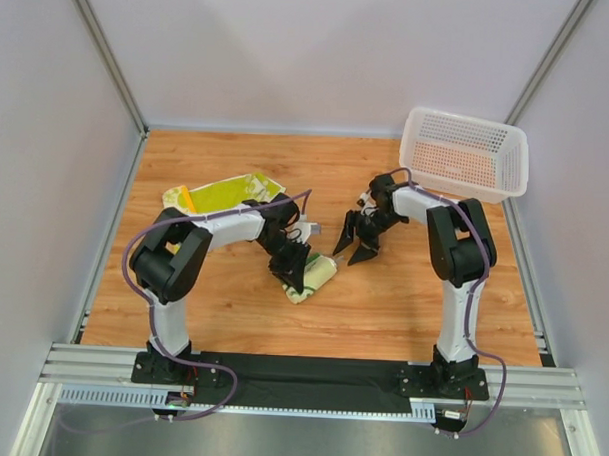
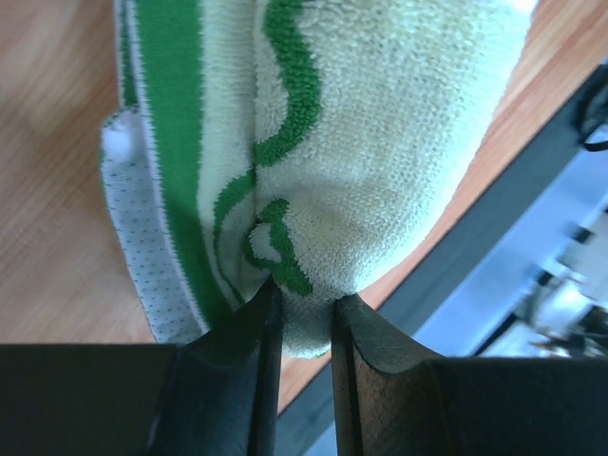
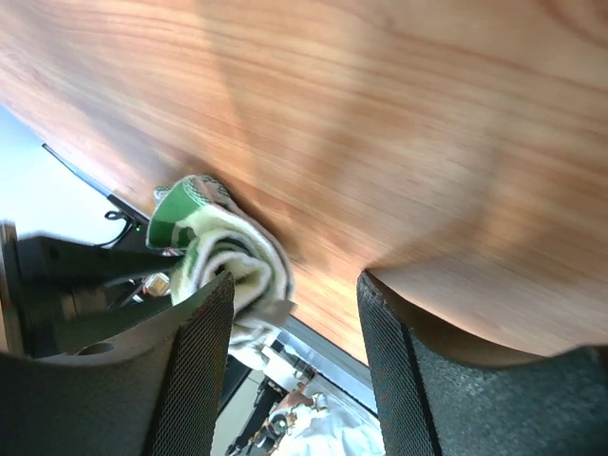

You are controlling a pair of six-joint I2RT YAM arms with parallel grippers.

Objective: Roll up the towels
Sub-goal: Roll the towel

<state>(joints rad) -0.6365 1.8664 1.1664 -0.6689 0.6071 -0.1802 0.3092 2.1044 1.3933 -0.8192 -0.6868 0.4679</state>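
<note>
The rolled towel (image 1: pixel 313 277) lies on the desk just left of centre in the top view: a short, fat bundle, cream with green prints, slanting from upper right to lower left. Its coiled end shows in the right wrist view. The second towel (image 1: pixel 226 192) lies spread and rumpled toward the upper left, lime-yellow, with an orange band at its left end

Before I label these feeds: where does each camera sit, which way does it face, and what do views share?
Top external: above and behind the bases, facing down at the table; both arms, left gripper, right gripper show.
Left wrist: on the left arm, facing its jaws pinching the rolled towel.
Right wrist: on the right arm, facing the table past open jaws.
Shared: all show the rolled towel.
</note>
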